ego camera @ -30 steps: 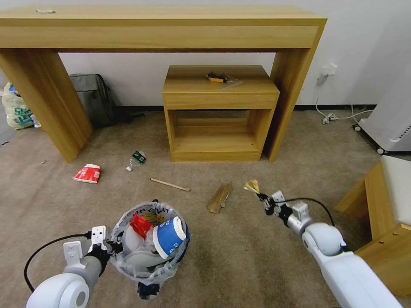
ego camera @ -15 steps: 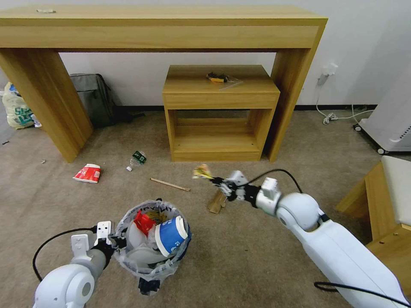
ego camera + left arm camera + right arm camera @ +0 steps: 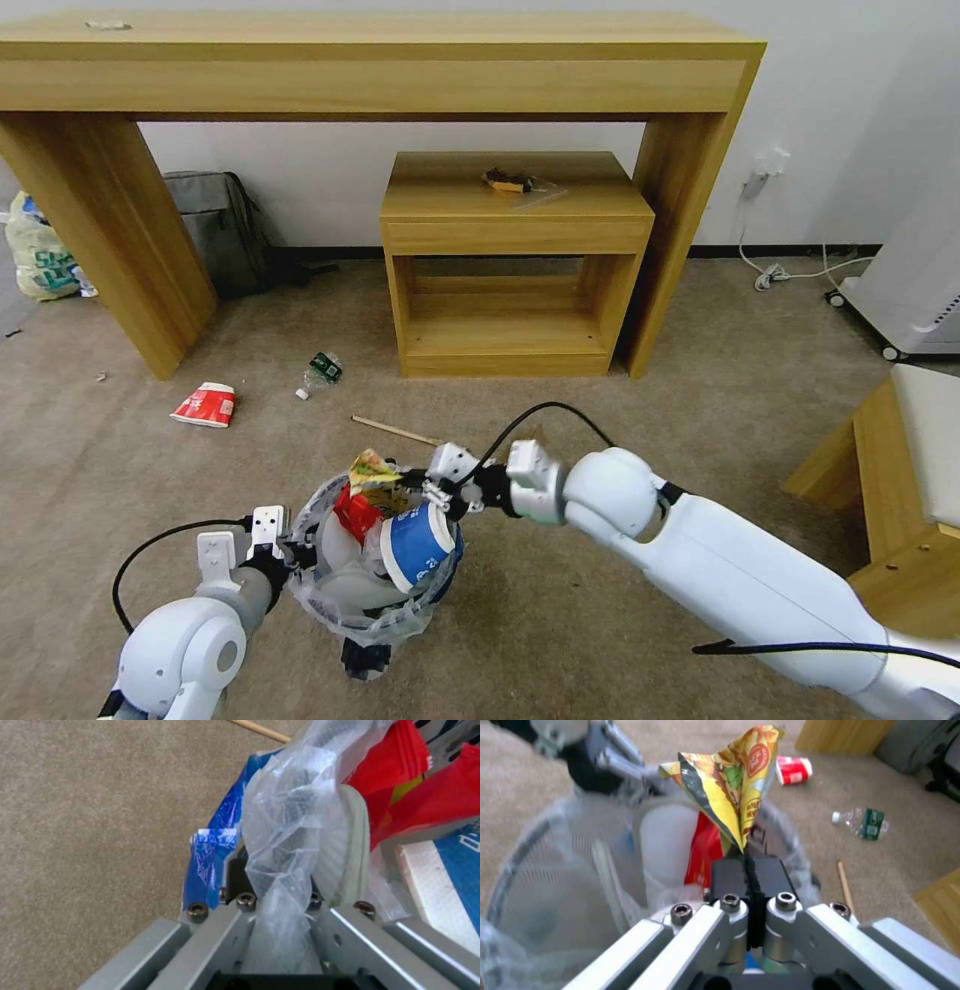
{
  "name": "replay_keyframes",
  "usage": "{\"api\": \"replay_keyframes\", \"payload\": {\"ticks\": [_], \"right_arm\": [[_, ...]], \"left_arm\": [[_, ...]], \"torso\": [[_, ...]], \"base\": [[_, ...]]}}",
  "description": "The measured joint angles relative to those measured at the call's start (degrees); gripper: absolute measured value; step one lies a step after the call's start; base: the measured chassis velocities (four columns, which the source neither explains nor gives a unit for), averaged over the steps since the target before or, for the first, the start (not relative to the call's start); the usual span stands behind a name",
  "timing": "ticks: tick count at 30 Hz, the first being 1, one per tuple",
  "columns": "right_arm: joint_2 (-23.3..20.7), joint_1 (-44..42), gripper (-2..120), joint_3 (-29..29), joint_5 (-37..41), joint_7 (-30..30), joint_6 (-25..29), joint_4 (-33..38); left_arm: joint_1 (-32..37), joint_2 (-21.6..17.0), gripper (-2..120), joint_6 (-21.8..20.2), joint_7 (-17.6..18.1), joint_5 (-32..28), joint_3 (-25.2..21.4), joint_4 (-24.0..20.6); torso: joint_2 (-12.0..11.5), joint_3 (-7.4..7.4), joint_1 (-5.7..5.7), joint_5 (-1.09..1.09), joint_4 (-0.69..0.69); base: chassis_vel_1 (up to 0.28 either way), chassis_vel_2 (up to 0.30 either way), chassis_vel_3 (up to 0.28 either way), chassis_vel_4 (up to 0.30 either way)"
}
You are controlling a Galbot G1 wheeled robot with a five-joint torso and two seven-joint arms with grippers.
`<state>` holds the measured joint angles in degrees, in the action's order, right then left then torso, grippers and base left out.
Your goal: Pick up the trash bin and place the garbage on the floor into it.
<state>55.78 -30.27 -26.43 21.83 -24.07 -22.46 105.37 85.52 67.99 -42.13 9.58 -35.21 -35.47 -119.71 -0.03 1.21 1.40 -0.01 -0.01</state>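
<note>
I am now in the dropping step. My right claw (image 3: pixel 420 487) is closed on a yellow printed wrapper (image 3: pixel 372 468), and in the head view it holds this wrapper just over the upper rim of the trash bin (image 3: pixel 372 620), in the lower middle of the frame. In the right wrist view the two fingers (image 3: pixel 730 872) are pressed together with the wrapper's corner between them. My left claw (image 3: pixel 300 548), at the lower left, is closed on the bin's rim and its plastic bag (image 3: pixel 280 832), and carries the bin. Inside the bin I see a blue-white cup (image 3: pixel 420 545), a red wrapper (image 3: pixel 356 512) and a white slipper (image 3: pixel 345 843).

I judge that the next move needs the right claw well above the bin's opening before it lets go, because the bin is already quite full and the light wrapper may slide off the cup.

On the floor (image 3: pixel 600 620), a beige short carpet, garbage is left: a red-white cup (image 3: pixel 205 405) at middle left, a small bottle (image 3: pixel 318 373), a wooden stick (image 3: pixel 390 429). Behind stand a long wooden desk (image 3: pixel 380 60) and a smaller cabinet (image 3: pixel 515 265) under it, with a white wall at the top.
</note>
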Motion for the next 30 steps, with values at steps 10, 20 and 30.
{"api": "replay_keyframes", "payload": {"ticks": [10,20,30], "right_arm": [[0.3,0.0,27,-2.1,-1.5,4.0,-1.6,-0.6],[0.5,-1.5,65,-1.0,-0.8,5.7,-1.4,-0.5],[0.5,-3.8,98,5.0,3.4,9.9,-1.2,1.8]], "left_arm": [[0.4,0.4,0,0.0,-0.4,-0.1,-0.9,-0.4],[0.2,0.7,0,0.0,-0.4,-0.1,-0.8,-0.4],[0.8,1.7,0,0.0,-0.5,-0.2,-2.5,-0.6]], "torso": [[0.0,0.00,0.00,0.00,-0.01],[0.0,0.00,0.00,0.00,-0.01],[0.0,-0.01,0.00,0.00,0.00]], "base": [[0.000,0.000,0.000,0.000],[0.000,0.000,0.000,0.000],[0.000,0.000,0.000,0.000]]}}
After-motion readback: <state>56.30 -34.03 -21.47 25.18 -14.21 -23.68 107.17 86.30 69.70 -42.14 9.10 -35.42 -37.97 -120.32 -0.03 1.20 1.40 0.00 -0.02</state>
